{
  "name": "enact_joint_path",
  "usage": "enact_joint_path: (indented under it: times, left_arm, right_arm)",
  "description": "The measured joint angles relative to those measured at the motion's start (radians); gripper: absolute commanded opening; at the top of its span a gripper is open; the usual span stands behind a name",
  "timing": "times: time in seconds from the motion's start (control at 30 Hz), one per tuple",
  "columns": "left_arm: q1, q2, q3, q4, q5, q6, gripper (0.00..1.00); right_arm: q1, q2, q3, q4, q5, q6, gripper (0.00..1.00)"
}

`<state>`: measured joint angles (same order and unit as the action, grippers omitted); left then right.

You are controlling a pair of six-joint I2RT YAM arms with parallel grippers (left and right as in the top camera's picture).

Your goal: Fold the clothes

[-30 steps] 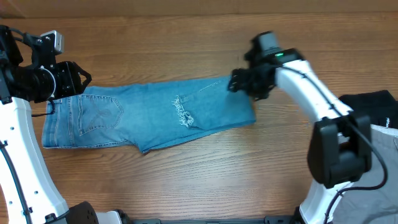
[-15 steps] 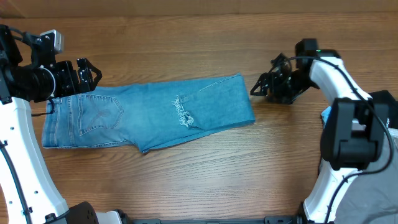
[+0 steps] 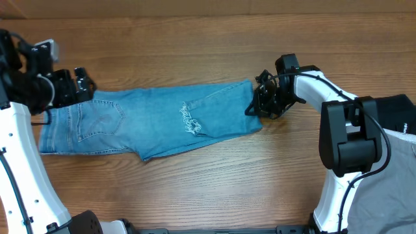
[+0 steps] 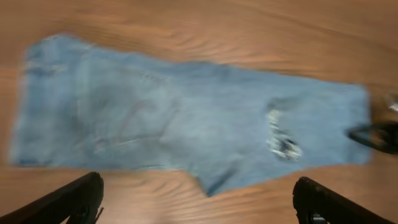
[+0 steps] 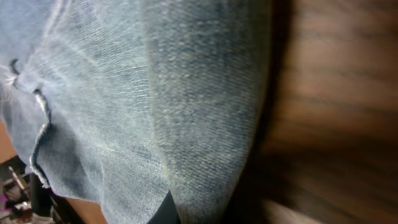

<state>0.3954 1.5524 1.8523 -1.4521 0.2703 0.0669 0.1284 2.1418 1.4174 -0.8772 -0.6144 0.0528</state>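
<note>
Near the table's (image 3: 195, 39) left edge we see the left gripper (image 3: 83, 83) with its jaws spread wide and holding nothing, poised at the waistband end of the jeans (image 3: 156, 120). The jeans lie folded lengthwise across the middle of the table, back pocket up and a distressed patch near their centre. At their right end the right gripper (image 3: 257, 104) is pinched closed on the folded denim edge. By the right edge lie a black garment (image 3: 398, 109) and grey trousers (image 3: 400, 175).

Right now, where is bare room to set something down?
Free: the table beyond the jeans, and its wide strip in front of them. Crowded: both jeans ends, at the left gripper and right gripper.
</note>
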Motion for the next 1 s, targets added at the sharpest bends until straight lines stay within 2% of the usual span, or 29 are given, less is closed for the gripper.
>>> enact_joint_path:
  times: [0.17,0.4,0.5,0.63,1.0]
  left_arm:
    - [0.088,0.000,0.000,0.008,-0.124,-0.074,1.00]
    - [0.102,0.000,0.000,0.009,-0.154,-0.095,1.00]
    - [0.102,0.000,0.000,0.008,-0.156,-0.095,1.00]
    - [0.102,0.000,0.000,0.008,-0.156,-0.095,1.00]
    - [0.102,0.000,0.000,0.008,-0.156,-0.095,1.00]
  right_arm:
    - [-0.110,-0.061,0.034,-0.093,0.132,0.045,0.04]
    - [-0.344,-0.230,0.112,-0.156,0.233,0.086,0.04]
    - [-0.369,-0.274,0.127,-0.164,0.250,0.104,0.04]
    - [-0.293,-0.291,0.132,-0.163,0.274,0.169,0.04]
    - [0.162,-0.275,0.133,-0.046,0.416,0.368,0.04]
